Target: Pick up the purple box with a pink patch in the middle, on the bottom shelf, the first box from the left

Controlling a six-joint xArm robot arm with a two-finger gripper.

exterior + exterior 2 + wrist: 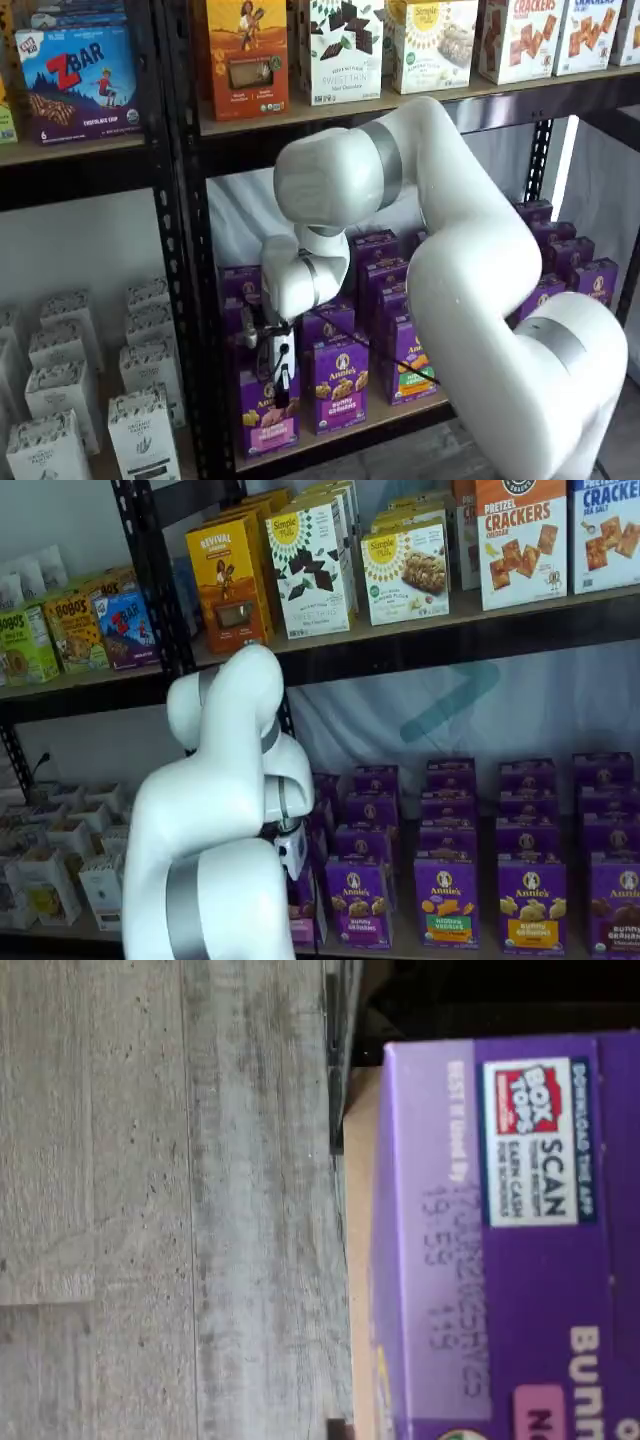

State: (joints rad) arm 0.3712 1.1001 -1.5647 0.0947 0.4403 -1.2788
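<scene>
The purple box point(500, 1250) fills the wrist view, bottom shelf point(358, 1260) edge beside it; gripper point(270, 372) grip unclear.

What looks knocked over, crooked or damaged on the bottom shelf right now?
Nothing stands out. The purple cartons on the bottom shelf stand upright in rows, and the purple box at the fingers looks upright and undamaged.

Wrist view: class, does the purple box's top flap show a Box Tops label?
Yes: the purple box carries a white Box Tops label reading "SCAN" on its top flap.
</scene>
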